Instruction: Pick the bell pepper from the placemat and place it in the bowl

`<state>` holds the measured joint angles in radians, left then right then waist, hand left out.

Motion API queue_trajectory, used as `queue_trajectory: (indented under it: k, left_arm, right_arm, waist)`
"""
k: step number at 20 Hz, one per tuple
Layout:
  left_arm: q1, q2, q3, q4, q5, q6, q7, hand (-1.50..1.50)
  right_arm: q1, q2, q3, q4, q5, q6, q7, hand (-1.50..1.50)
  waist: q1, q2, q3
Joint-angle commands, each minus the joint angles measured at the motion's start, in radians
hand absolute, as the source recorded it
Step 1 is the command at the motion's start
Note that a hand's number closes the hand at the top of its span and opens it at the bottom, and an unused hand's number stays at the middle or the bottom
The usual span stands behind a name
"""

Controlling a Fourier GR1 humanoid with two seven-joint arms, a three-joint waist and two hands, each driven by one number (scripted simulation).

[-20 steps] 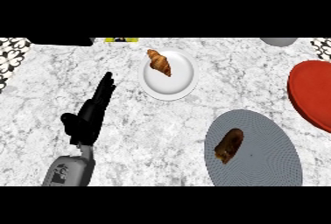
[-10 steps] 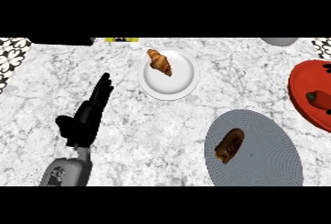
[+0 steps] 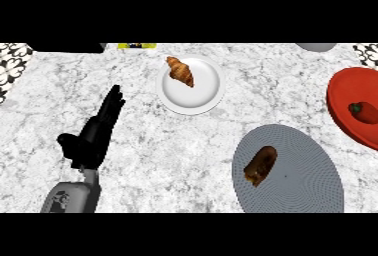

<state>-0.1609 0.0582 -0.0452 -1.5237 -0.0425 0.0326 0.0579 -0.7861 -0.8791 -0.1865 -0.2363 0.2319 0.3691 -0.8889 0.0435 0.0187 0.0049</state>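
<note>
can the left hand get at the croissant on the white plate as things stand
Probably yes. The left hand is open, fingers pointing toward the white plate, with only bare counter between them and nothing over the croissant.

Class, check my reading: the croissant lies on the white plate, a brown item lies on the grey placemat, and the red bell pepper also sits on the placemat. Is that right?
One part is wrong. The head view shows the bell pepper in the red bowl, not on the placemat. The croissant on the white plate and the brown item on the placemat stand.
</note>
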Motion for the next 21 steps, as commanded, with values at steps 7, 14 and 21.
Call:
queue_trajectory:
  k: [7,14,21]
  left_arm:
    - [-0.033,-0.025,-0.012,-0.007,-0.020,0.034,0.036,0.00]
    - [0.006,-0.029,-0.013,0.003,-0.010,0.023,0.007,0.00]
    - [-0.007,-0.001,0.014,-0.020,-0.007,0.022,0.024,0.00]
  right_arm:
    - [0.003,-0.097,-0.067,0.081,-0.099,0.363,0.008,-1.50]
    - [0.053,-0.122,-0.071,0.036,-0.139,0.491,0.014,-1.50]
    - [0.143,-0.126,-0.051,-0.027,-0.153,0.497,-0.013,-1.50]
  waist:
    - [-0.005,0.003,0.004]
    - [-0.015,0.001,0.005]
    - [-0.022,0.001,0.009]
